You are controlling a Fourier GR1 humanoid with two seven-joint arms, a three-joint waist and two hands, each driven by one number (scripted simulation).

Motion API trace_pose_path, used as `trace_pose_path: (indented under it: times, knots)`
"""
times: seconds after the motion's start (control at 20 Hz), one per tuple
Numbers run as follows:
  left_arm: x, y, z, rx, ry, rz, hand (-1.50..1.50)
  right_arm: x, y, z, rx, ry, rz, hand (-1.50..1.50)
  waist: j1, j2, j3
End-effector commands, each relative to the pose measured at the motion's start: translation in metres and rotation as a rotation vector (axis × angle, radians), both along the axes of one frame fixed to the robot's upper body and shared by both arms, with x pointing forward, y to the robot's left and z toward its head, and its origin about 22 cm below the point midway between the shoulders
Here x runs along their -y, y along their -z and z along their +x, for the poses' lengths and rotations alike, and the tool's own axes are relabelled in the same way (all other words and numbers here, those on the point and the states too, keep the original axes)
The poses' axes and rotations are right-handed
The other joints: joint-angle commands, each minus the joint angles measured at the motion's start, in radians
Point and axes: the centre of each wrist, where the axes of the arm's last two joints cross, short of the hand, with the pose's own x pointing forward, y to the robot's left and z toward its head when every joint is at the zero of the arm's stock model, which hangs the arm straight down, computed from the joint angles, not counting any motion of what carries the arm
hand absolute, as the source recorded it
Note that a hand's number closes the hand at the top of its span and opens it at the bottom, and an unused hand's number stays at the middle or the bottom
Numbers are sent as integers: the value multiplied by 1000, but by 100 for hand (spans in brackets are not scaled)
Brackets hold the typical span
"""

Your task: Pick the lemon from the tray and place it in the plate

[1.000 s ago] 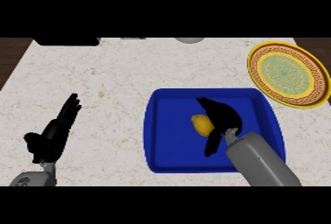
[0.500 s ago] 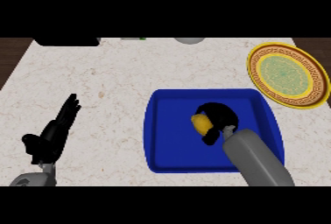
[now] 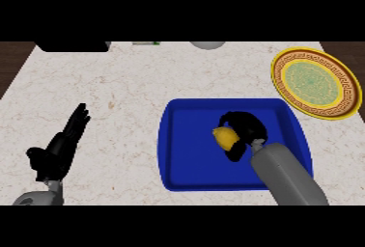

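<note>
The yellow lemon lies in the middle of the blue tray. My right hand is over the tray with its fingers curled round the lemon's right side, hiding part of it. The plate, yellow-rimmed with a green patterned centre, stands at the far right beyond the tray. My left hand rests open at the lower left of the counter, fingers straight and pointing away, well apart from the tray.
A dark appliance sits at the counter's back left edge and a pale round object at the back centre. Bare marbled counter lies between the left hand and the tray.
My right hand's fingers have curled in around the lemon, from spread above it to wrapped on it. The left hand has not moved.
</note>
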Motion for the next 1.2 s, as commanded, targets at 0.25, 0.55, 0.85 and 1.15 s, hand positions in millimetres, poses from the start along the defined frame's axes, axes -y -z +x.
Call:
trace_pose_path:
  times: [0.25,0.55,0.85,1.15]
  knots:
    - [-17,7,-14,-3,-92,1,0,282,-74,-28,292,428,-123,150,-102,20,18]
    - [-12,-3,-7,22,-46,-9,0,390,-107,-97,482,492,-24,150,-47,22,18]
    - [0,0,-5,18,6,-22,0,446,-141,-141,641,483,24,150,9,20,12]
    - [11,0,1,28,14,-6,0,455,-158,-136,856,480,88,150,23,20,12]
